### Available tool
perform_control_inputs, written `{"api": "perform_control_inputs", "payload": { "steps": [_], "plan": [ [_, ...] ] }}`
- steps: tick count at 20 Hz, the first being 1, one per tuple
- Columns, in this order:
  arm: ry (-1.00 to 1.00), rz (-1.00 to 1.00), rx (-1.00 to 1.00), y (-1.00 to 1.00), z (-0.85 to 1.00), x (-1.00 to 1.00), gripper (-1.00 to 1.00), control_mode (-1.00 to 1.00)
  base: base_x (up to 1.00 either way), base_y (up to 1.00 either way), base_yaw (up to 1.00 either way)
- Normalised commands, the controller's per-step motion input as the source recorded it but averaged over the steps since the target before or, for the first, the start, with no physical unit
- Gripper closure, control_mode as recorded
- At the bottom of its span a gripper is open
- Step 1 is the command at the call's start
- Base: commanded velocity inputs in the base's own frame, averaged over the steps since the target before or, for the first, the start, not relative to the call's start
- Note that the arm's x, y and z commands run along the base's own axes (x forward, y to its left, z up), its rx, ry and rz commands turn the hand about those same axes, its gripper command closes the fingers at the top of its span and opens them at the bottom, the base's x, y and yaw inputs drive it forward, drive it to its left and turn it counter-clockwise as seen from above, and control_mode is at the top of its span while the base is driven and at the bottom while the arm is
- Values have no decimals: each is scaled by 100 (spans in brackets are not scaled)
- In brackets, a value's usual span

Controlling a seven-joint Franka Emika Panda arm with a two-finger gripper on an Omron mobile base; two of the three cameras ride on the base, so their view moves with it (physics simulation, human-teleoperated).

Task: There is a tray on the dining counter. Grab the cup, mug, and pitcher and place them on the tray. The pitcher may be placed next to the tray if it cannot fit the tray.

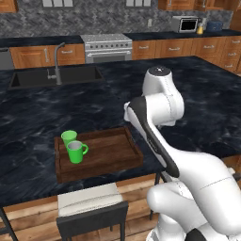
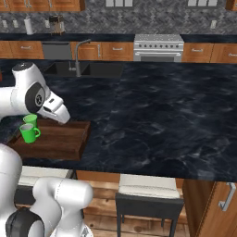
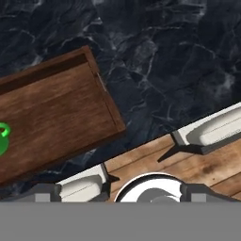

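The cup (image 1: 68,137) and the mug (image 1: 76,151) already stand together on the tray (image 1: 115,153), at its left end, the cup just behind the mug (the mug's handle points right in the left base view). The tray lies at the near edge of the dining counter (image 1: 197,103), above one stool (image 1: 89,200). By my judgement two of three are done; the pitcher remains. The gripper (image 2: 59,111) hangs beside the tray, fingers spread wide, holding nothing.
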Motion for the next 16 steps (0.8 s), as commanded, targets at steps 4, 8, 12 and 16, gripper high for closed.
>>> {"api": "perform_control_inputs", "payload": {
  "steps": [4, 8, 12, 16],
  "plan": [
    [3, 5, 0, -68, 10, -31, -100, -100, 0, 0, 0],
    [1, 12, -3, -44, 0, -16, -100, -100, 0, 0, 0],
    [3, 7, -7, 0, 16, -52, -100, -100, 0, 0, 0],
    [0, 5, -9, 1, 24, -49, -100, -100, 0, 0, 0]
  ]
}}
